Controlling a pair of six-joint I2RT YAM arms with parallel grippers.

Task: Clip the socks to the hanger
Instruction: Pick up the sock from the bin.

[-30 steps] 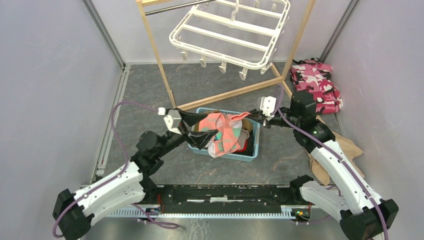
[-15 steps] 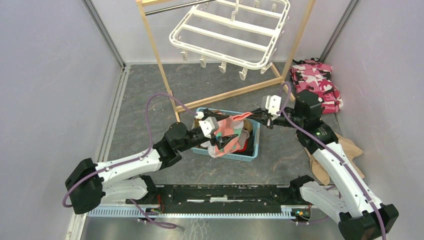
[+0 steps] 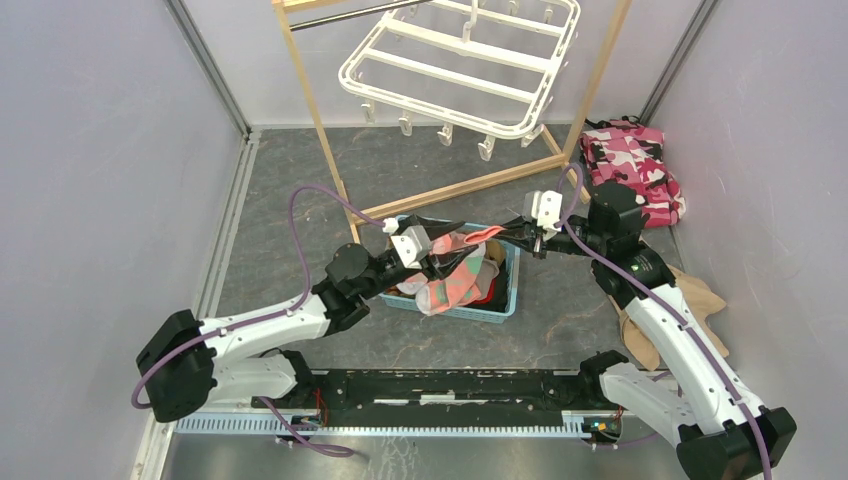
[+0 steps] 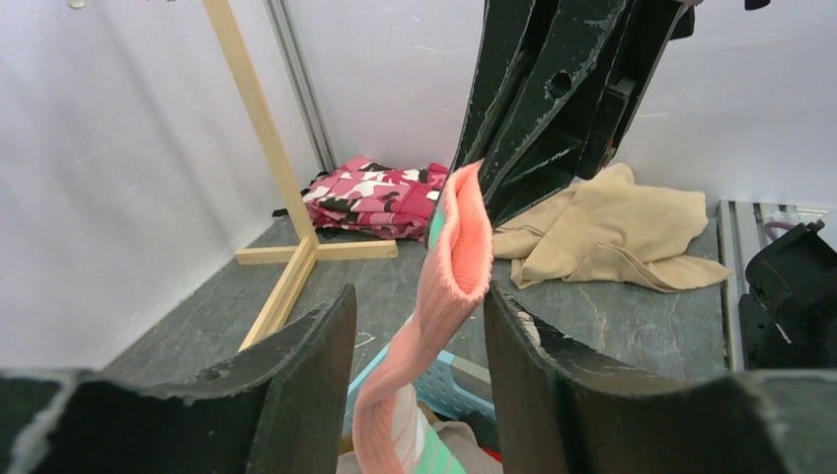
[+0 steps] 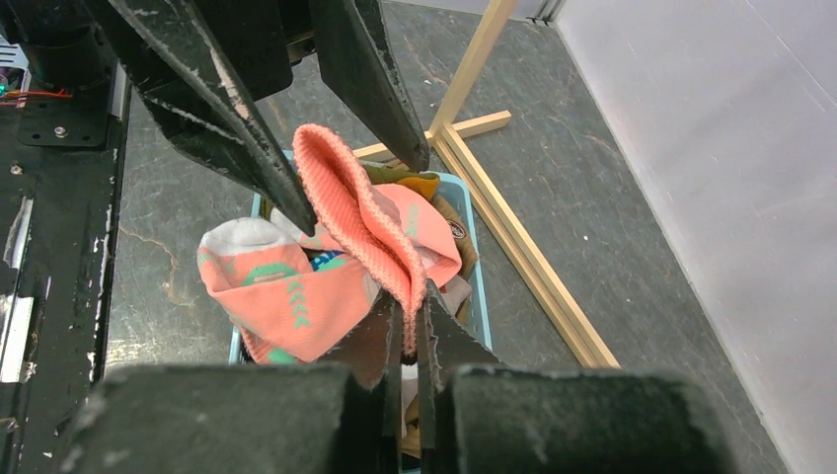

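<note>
A salmon-pink sock (image 3: 462, 268) with teal and white patches hangs over the blue basket (image 3: 508, 292). My right gripper (image 3: 512, 233) is shut on its cuff; in the right wrist view the fabric is pinched between the jaws of the right gripper (image 5: 410, 318). My left gripper (image 3: 443, 250) is open and straddles the raised cuff (image 4: 460, 235), with a gap on the left side. Other socks lie in the basket under it (image 5: 296, 296). The white hanger (image 3: 460, 70) hangs at the back, its clips dangling, well above and beyond both grippers.
A light wooden frame stand (image 3: 318, 130) carries the hanger, and its base bar (image 3: 470, 185) runs just behind the basket. A pink camouflage cloth (image 3: 635, 170) lies at the back right. A tan garment (image 3: 690, 300) lies beside the right arm.
My left arm swung in from the left and reached over the basket until its fingers came around the sock's cuff, and its jaws narrowed. The right gripper kept its hold and rose slightly.
</note>
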